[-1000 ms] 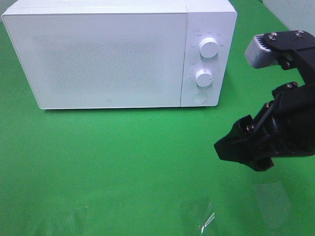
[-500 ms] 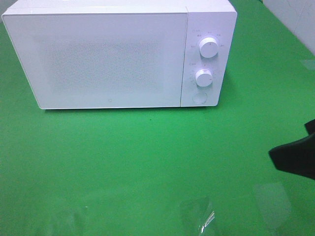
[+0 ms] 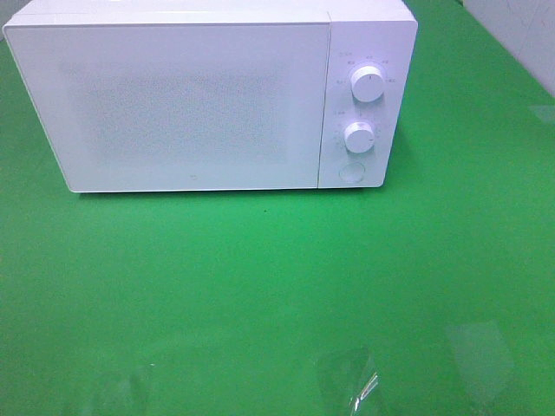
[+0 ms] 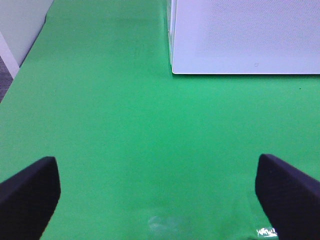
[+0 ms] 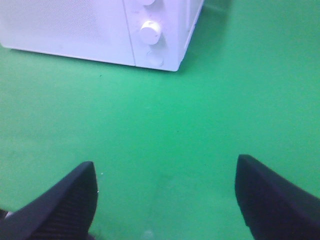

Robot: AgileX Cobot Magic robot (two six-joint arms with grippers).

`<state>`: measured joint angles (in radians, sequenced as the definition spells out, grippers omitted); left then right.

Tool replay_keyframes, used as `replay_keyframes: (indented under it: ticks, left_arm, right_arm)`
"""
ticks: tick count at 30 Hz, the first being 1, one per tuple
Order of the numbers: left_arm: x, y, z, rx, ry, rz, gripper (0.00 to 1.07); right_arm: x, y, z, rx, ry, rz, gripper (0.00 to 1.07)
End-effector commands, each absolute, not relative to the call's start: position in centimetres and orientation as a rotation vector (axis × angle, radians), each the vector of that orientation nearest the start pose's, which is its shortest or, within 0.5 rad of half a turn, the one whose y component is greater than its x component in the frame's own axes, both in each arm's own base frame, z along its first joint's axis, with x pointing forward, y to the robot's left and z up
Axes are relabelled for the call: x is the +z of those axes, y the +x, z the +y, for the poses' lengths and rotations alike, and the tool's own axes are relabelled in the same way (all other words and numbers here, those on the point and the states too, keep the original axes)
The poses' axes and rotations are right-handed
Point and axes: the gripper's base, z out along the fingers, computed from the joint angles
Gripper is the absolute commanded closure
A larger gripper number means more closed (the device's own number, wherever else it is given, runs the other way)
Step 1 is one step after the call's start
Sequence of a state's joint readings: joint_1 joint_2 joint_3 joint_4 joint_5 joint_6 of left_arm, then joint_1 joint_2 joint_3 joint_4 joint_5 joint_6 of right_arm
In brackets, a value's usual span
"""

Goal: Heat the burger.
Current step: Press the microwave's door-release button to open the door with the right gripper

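"Black left fingers point(image 4: 30, 192) and black right fingers point(image 5: 272, 197) – holding anything?"
"No – both pairs spread wide, empty, over the bare green counter point(image 3: 260, 286)."
"And the burger?"
"Not in view. Beyond the fingers stands the white boxy microwave point(image 3: 173, 104), door closed. The right fingers face its round white knobs point(image 5: 150, 31), so that arm looks nearer."

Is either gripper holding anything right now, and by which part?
Nothing is held. The left gripper and the right gripper both stand open over the green table, with nothing between their jaws. The burger is not in view.
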<state>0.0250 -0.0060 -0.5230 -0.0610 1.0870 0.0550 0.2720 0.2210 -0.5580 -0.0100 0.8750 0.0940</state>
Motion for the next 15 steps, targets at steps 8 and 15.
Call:
replay_keyframes:
  ticks: [8, 15]
  left_arm:
    - [28.1, -1.1, -0.5, -0.021, 0.036, 2.013, 0.08]
    - [28.1, -1.0, -0.5, -0.021, 0.036, 2.016, 0.08]
  right_arm:
    - [28.9, 0.2, -0.1, 0.143, -0.057, 1.937, 0.34]
    - [28.3, -0.4, -0.3, 0.134, -0.055, 1.92, 0.34]
